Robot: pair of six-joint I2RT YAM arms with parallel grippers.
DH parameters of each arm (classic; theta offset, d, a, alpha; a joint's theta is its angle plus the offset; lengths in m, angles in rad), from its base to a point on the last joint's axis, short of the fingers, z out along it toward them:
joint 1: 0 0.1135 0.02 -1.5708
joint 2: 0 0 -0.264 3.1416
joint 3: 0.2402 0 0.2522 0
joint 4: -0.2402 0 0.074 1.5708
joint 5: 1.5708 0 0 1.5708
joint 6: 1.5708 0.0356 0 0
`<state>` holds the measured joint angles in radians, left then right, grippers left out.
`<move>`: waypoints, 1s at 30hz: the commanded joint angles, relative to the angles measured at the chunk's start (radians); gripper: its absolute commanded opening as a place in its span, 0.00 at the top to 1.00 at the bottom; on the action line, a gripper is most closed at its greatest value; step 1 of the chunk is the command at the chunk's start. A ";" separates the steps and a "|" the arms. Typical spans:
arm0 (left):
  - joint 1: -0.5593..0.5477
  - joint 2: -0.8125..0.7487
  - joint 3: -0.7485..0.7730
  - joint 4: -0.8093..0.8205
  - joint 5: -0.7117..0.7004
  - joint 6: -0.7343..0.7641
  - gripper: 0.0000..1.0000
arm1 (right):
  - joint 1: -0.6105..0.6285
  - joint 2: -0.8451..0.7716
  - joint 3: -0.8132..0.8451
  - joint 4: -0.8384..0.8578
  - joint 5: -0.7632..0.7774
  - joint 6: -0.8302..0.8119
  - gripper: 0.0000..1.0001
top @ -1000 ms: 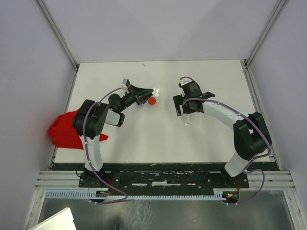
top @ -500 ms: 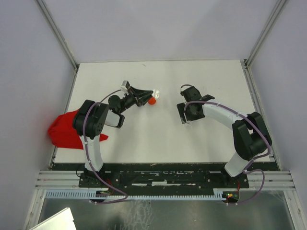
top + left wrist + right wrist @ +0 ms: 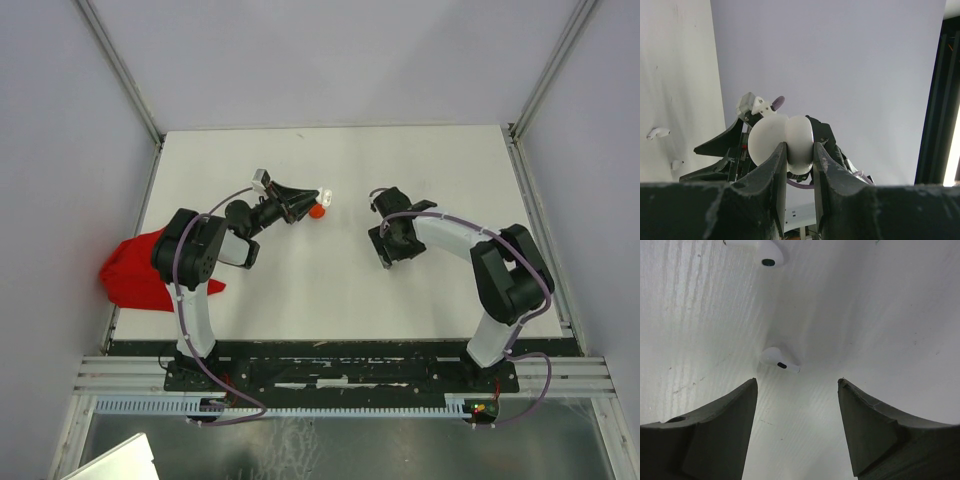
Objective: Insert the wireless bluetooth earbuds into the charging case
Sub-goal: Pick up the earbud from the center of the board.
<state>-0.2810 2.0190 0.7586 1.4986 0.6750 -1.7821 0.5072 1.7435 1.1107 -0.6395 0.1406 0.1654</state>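
My left gripper (image 3: 800, 150) is shut on a white rounded charging case (image 3: 771, 137), held off the table; in the top view it (image 3: 310, 200) is at the back left with the case (image 3: 326, 193) at its tips. My right gripper (image 3: 797, 382) is open and empty, low over the table. One white earbud (image 3: 779, 360) lies just ahead of its left fingertip, and a second white earbud (image 3: 765, 252) lies further ahead. In the top view the right gripper (image 3: 388, 252) covers them. Both earbuds (image 3: 657, 132) also show small in the left wrist view.
A small red round thing (image 3: 317, 211) lies beside the left fingertips. A red cloth (image 3: 135, 272) hangs over the table's left edge. Grey walls close in the white table (image 3: 300, 290) on three sides.
My right gripper has moved nearer and down over the white earbud. The left gripper has shifted only slightly with the case.
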 commanded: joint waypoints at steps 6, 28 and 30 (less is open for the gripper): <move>0.009 0.003 -0.001 0.094 0.014 -0.029 0.97 | 0.015 0.034 0.040 0.032 0.038 -0.023 0.27; 0.025 -0.007 -0.014 0.091 0.014 -0.024 0.97 | -0.008 0.111 0.085 0.048 0.121 0.011 0.31; 0.025 -0.006 -0.017 0.092 0.014 -0.024 0.97 | -0.009 0.106 0.081 0.046 0.104 0.011 0.34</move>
<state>-0.2630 2.0190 0.7464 1.4990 0.6827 -1.7824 0.5072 1.8339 1.1774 -0.5949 0.2268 0.1638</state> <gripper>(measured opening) 0.305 0.683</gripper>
